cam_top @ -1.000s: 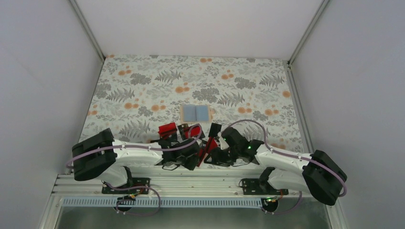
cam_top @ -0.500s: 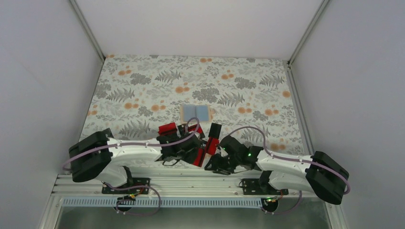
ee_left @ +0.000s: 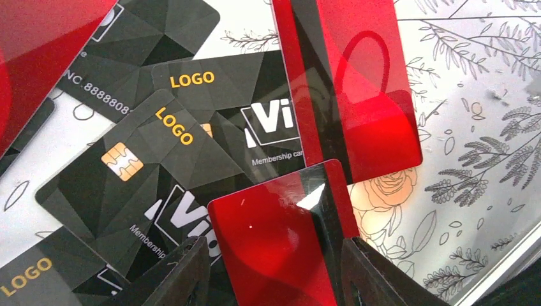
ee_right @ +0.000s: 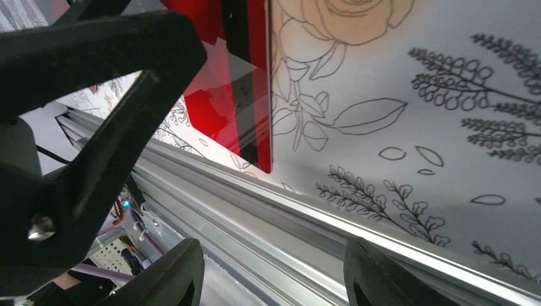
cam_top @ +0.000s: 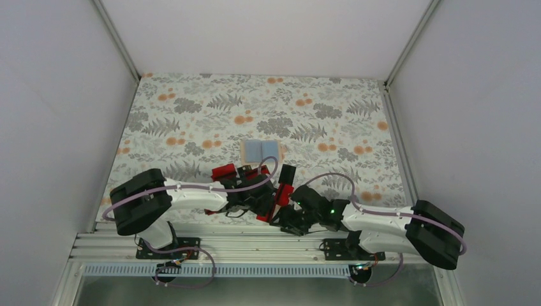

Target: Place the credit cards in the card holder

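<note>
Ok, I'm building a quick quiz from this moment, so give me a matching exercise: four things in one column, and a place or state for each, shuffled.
1 card holder
2 left gripper
3 right gripper
4 black chip card

A nothing between its fingers
B lies open, blue-grey inside up
C red card between its fingers
D lies flat, chip side up

Pairs: 1-B, 2-C, 3-A, 4-D
</note>
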Tool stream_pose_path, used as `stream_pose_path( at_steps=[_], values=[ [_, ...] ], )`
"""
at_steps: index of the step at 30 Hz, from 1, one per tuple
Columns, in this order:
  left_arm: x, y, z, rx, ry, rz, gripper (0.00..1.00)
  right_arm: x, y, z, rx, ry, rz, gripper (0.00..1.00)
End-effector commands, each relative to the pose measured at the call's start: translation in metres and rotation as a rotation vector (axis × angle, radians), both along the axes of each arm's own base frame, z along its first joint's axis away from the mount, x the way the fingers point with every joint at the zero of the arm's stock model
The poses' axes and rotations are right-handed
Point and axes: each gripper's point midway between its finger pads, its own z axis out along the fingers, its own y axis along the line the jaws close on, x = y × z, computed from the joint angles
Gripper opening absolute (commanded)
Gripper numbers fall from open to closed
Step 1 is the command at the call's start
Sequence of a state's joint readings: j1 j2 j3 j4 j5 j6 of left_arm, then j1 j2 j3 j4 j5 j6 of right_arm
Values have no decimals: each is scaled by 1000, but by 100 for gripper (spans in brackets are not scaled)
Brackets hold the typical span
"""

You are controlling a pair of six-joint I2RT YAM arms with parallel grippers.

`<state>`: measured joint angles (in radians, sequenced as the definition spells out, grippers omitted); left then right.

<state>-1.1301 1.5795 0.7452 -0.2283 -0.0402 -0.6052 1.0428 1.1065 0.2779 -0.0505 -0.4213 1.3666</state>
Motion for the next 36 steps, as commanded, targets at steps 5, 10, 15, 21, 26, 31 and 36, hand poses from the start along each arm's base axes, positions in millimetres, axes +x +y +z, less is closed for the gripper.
stream_pose_path(
  at_steps=[5, 10, 15, 21, 26, 31, 36],
  values=[
    [-38, -1, -15, -25, 89, -102, 51, 0, 1, -12, 24, 34, -70, 56],
    [-52, -6, -13, -40, 103, -137, 51, 1, -2, -15, 26, 32, -96, 55],
    [-63, -13, -16, -31, 108, -173, 51, 3, -8, -17, 16, 28, -126, 55],
    [-62, -16, -18, -24, 105, -164, 51, 5, -10, -21, 23, 19, -150, 48],
    [-62, -16, -20, -25, 109, -164, 49, 9, -2, -16, 50, -1, -138, 42],
    [-64, -16, -18, -41, 111, -166, 48, 10, 3, -17, 58, -3, -125, 32],
    [-65, -15, -19, -48, 118, -161, 47, 12, 3, -15, 55, -12, -126, 14]
  ],
)
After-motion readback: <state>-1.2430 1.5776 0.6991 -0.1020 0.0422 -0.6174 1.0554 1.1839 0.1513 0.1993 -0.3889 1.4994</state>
